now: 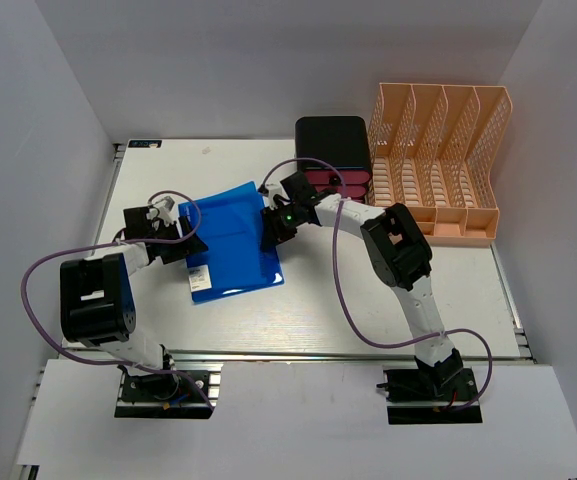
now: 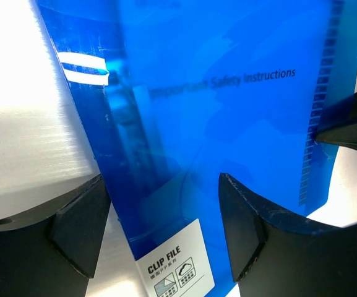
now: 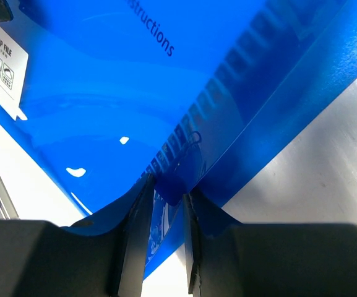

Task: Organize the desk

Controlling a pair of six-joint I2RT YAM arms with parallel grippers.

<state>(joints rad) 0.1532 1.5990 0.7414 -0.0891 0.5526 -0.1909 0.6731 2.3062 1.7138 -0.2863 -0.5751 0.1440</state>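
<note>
A blue clip-file folder (image 1: 233, 250) lies on the left half of the white desk (image 1: 368, 300). My right gripper (image 1: 271, 230) is shut on the folder's right edge; in the right wrist view the fingertips (image 3: 138, 210) pinch a blue sheet (image 3: 135, 105) that bows upward. My left gripper (image 1: 190, 246) is at the folder's left edge. In the left wrist view its fingers (image 2: 79, 229) stand wide apart on either side of the folder's corner with the white "CLIP FILE" label (image 2: 175, 263), not closed on it. The right gripper's dark fingertip (image 2: 351, 124) shows at the folder's far edge.
A peach lattice file rack (image 1: 438, 165) stands at the back right. A black box (image 1: 333, 150) with dark red items below it is beside the rack, just behind the right gripper. A metal rail (image 1: 348, 355) runs along the near edge. White walls enclose the desk.
</note>
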